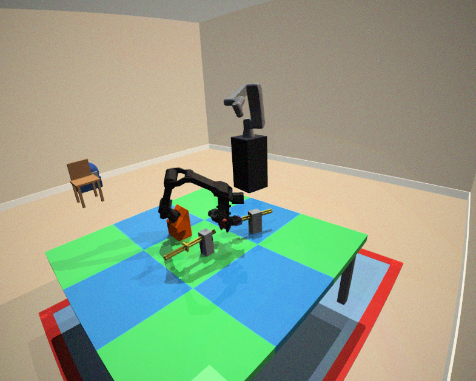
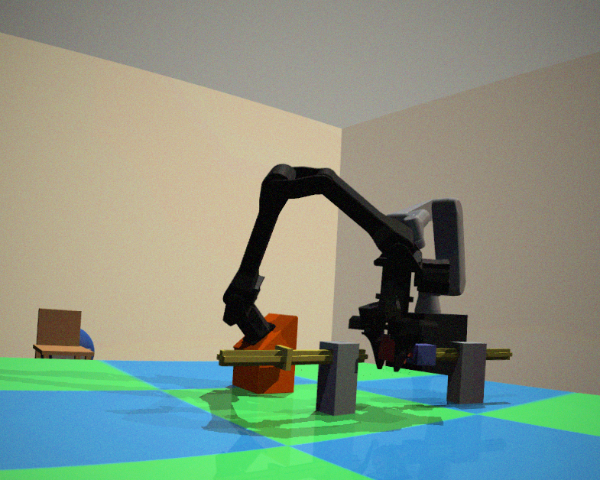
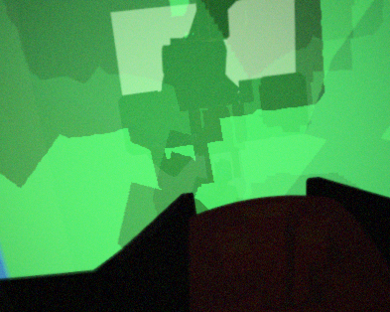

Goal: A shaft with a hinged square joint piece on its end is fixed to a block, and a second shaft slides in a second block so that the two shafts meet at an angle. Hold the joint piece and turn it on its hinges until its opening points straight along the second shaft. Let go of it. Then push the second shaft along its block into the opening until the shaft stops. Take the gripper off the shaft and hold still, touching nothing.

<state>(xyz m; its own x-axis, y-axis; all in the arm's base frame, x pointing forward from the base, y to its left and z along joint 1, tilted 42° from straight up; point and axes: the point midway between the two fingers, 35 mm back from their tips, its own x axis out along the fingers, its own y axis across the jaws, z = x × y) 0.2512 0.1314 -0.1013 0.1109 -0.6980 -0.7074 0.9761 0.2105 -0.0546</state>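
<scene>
The fixed shaft [image 1: 267, 212] [image 2: 498, 354] runs through its grey block [image 1: 254, 221] [image 2: 465, 371] to a blue-violet part [image 1: 238, 220] [image 2: 425, 355]. Beyond that sits the dark red joint piece [image 1: 224, 221] [image 2: 386, 348] [image 3: 265, 253]. My gripper [image 2: 387, 365] [image 3: 250, 198] points down and is shut on the joint piece, one finger on each side. The second shaft [image 1: 172, 253] [image 2: 248, 357], yellow with a collar, lies through the second block [image 1: 206, 242] [image 2: 336, 378]. Its near end stands short of the joint piece, with a gap. The opening's direction cannot be made out.
An orange block [image 1: 179, 225] [image 2: 265, 376] stands under the arm's base, behind the second shaft. All stand on a green and blue checked table [image 1: 148, 301] [image 2: 83, 429]. Another grey arm [image 1: 254, 105] stands on a black pedestal [image 1: 249, 164] beyond the table.
</scene>
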